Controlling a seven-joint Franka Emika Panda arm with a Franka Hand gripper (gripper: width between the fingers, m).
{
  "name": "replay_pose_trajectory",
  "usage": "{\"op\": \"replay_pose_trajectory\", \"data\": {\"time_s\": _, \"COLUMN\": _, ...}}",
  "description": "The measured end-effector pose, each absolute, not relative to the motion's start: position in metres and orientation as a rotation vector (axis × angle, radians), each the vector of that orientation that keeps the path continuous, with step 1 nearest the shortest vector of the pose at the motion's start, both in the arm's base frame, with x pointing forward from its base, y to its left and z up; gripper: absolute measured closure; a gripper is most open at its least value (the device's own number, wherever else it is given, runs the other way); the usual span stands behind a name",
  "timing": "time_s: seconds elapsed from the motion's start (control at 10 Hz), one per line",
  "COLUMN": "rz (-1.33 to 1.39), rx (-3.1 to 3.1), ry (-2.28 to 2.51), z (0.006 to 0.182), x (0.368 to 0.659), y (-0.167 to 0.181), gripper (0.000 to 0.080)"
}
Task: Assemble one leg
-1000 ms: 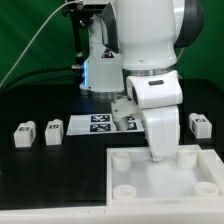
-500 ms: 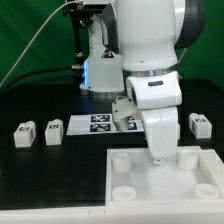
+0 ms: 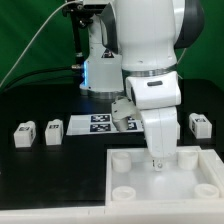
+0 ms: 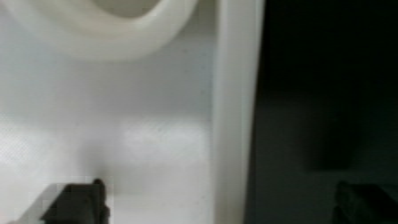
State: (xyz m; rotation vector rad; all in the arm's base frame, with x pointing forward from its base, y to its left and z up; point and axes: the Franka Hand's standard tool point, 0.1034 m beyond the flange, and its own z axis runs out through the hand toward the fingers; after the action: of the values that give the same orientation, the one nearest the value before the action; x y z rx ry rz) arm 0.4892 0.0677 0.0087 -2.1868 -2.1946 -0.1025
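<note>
Two legs (image 3: pixel 24 134) stand on the black tabletop (image 3: pixel 60 170) at the exterior view's left, two more at its right, all untouched. Within the last second the gripper (image 3: pixel 154 164) has opened at the far edge of the white panel (image 3: pixel 170 195), fingers spread wide, holding nothing. The panel, I judge, comes first.
</note>
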Motion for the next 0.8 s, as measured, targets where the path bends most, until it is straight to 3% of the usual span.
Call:
{"op": "replay_pose_trajectory", "data": {"time_s": 0.5, "rz": -0.103, "rx": -2.192, "ry": -2.192, "z": 0.010, "x": 0.489, "y": 0.067, "gripper": 0.0151}}
{"op": "replay_pose_trajectory", "data": {"time_s": 0.8, "rz": -0.124, "rx": -2.354, "ry": -2.057, "z": 0.043, "x": 0.478, "y": 0.069, "gripper": 0.0151}}
